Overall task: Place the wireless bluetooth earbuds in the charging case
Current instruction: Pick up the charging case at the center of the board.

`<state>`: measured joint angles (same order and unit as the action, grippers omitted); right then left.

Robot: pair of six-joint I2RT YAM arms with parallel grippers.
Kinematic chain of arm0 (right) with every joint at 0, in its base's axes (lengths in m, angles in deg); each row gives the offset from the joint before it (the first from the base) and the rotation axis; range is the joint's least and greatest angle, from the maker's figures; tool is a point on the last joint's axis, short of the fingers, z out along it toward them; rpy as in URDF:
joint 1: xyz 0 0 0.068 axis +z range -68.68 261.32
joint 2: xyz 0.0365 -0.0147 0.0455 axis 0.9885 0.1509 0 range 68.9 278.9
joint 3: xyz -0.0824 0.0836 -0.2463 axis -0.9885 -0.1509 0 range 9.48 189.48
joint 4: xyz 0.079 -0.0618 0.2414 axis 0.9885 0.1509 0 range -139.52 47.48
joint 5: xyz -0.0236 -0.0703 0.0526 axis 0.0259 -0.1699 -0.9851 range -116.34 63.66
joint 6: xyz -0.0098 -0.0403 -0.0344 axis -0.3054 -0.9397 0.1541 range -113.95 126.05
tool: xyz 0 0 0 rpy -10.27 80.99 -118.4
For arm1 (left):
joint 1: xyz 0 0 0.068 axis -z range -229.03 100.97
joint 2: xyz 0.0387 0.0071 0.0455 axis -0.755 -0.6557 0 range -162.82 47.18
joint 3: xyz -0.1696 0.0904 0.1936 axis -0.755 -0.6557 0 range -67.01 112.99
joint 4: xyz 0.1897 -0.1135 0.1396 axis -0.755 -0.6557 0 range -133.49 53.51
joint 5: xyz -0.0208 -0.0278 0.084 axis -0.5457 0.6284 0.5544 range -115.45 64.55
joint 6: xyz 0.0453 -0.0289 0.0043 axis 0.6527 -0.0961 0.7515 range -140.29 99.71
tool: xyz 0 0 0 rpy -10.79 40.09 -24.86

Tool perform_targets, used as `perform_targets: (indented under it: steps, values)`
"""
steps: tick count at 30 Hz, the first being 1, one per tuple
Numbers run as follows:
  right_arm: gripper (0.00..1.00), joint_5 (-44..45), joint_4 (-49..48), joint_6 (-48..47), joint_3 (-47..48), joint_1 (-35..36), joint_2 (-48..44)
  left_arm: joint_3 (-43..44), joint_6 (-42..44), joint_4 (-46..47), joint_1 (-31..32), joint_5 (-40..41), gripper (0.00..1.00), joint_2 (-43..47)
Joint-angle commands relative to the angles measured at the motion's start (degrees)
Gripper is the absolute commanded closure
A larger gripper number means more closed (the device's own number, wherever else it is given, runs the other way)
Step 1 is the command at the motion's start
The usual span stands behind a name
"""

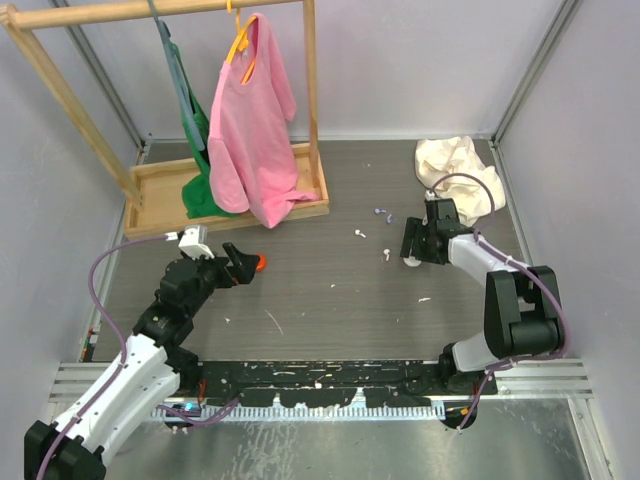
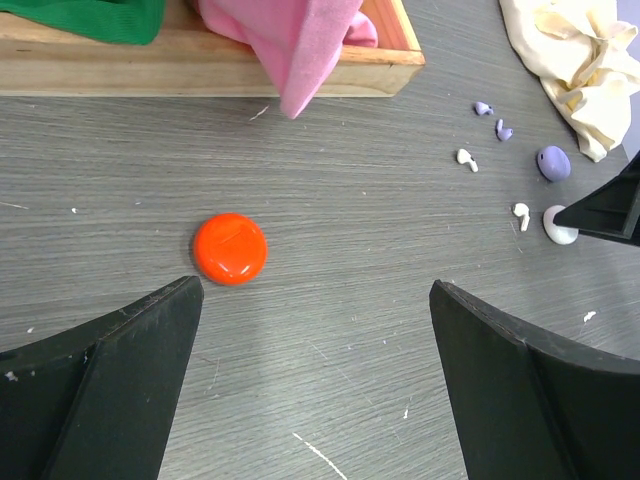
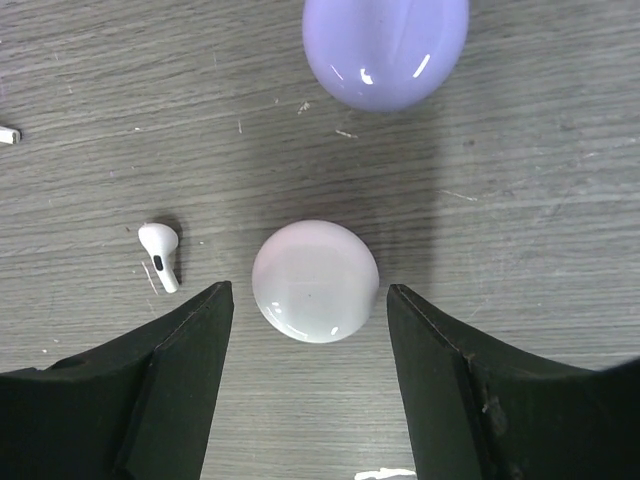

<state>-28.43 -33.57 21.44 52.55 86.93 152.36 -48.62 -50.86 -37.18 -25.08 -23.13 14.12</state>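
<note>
A white round case lies closed on the grey table, just ahead of and between the tips of my open right gripper, not touched. A lilac case lies beyond it. One white earbud lies left of the white case. My left gripper is open and empty, with a red case just ahead of its left finger. In the left wrist view I see two white earbuds and two lilac earbuds on the table. No red earbuds show.
A wooden clothes rack with a pink shirt and a green garment stands at the back left. A cream cloth lies at the back right. White specks dot the table.
</note>
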Motion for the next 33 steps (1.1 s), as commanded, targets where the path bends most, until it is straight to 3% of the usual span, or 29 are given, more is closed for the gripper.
perform_targets:
  steps: [1, 20, 33]
  values:
    - [0.32, 3.80, 1.18, -2.26, 4.39, 1.77, 2.06, 0.06, 0.84, 3.68, 0.16, 0.10, 0.02, 0.71]
    - [0.37, 7.37, 4.93, -5.02, 8.62, 4.33, 8.97, -0.74, 0.52, 5.07, 0.14, -0.36, 0.02, 0.80]
    - [0.45, 8.66, 4.37, -3.40, 7.35, 7.29, 2.49, -1.57, -1.54, 5.58, 0.14, 2.01, 0.01, 0.89]
